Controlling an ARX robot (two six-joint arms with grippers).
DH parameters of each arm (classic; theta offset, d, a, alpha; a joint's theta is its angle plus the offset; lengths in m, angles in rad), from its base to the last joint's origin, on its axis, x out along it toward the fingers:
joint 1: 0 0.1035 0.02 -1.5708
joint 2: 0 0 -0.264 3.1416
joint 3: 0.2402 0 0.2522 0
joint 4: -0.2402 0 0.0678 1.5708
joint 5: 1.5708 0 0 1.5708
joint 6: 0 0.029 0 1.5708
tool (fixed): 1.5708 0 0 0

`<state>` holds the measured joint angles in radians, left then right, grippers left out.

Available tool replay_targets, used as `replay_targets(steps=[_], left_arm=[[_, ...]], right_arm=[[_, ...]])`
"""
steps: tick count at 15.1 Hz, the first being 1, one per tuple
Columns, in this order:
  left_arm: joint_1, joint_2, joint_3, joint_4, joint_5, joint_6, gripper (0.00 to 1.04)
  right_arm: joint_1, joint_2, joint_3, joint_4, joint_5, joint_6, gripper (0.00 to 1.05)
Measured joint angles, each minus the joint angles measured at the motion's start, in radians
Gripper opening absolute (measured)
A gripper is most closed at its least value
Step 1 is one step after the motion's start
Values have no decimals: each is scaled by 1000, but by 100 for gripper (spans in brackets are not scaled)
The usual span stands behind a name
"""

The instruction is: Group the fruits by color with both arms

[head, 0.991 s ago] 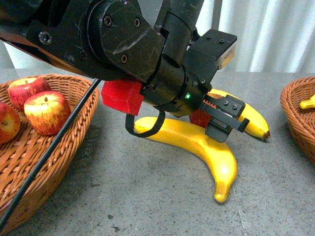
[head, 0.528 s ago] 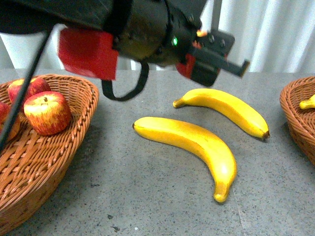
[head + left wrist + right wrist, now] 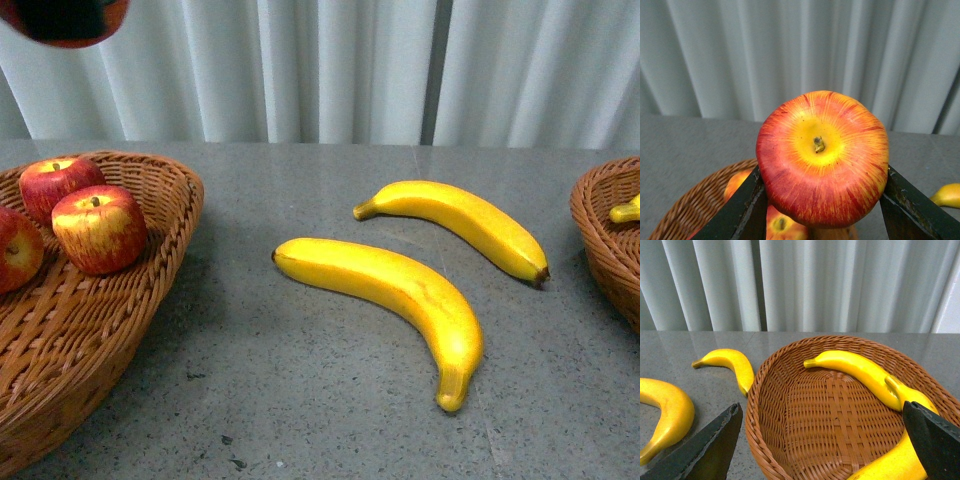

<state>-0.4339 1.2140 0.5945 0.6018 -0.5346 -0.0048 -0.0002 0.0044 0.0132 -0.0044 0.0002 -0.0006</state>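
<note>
left basket: brown woven wicker basket at the left end of the grey desk. Three red-and-yellow apples are in it, so that's clearly the red pile.
left gripper: the left gripper is clamped on a glossy red apple streaked yellow, with a black finger on each side. It's held up in the air over that basket, well clear of the rim. My guess is that's so it can go down with the others.
in the way there: the apples inside sit right under it, so it could land on them and roll.
middle of the desk: two long curved bright-yellow bananas lie flat between the baskets, not touching. They're the near banana and the far banana, and neither is sorted yet.
right basket: a second wicker basket at the right edge, holding yellow bananas.
right gripper: the right gripper has its jaws spread wide and holds nothing. It hangs over the right basket and looks free to fetch a desk banana.
in the way there: only the basket rim, I think.
</note>
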Motion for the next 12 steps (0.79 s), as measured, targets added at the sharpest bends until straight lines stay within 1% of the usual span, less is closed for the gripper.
replay_targets(steps=[1, 3, 4, 5, 7, 8, 9, 10, 12], left_arm=[[25, -30, -73, -1, -25, -32, 56], [62, -39, -193, -51, -50, -103, 56], [77, -47, -224, -61, -60, -124, 56], [80, -67, -235, -73, -61, -144, 70], [50, -114, -236, -69, -64, -149, 93], [32, -145, -235, -72, -66, -145, 100], [10, -183, -235, -83, -80, -142, 97], [-16, -224, -233, -79, -111, -112, 98], [-122, -356, -230, -47, -208, 22, 98]], right_arm=[[0, 0, 0, 0, 0, 0, 98], [0, 0, 0, 0, 0, 0, 98], [0, 0, 0, 0, 0, 0, 98], [0, 0, 0, 0, 0, 0, 98], [0, 0, 0, 0, 0, 0, 98], [0, 0, 0, 0, 0, 0, 98], [0, 0, 0, 0, 0, 0, 98], [0, 0, 0, 0, 0, 0, 98], [0, 0, 0, 0, 0, 0, 98]])
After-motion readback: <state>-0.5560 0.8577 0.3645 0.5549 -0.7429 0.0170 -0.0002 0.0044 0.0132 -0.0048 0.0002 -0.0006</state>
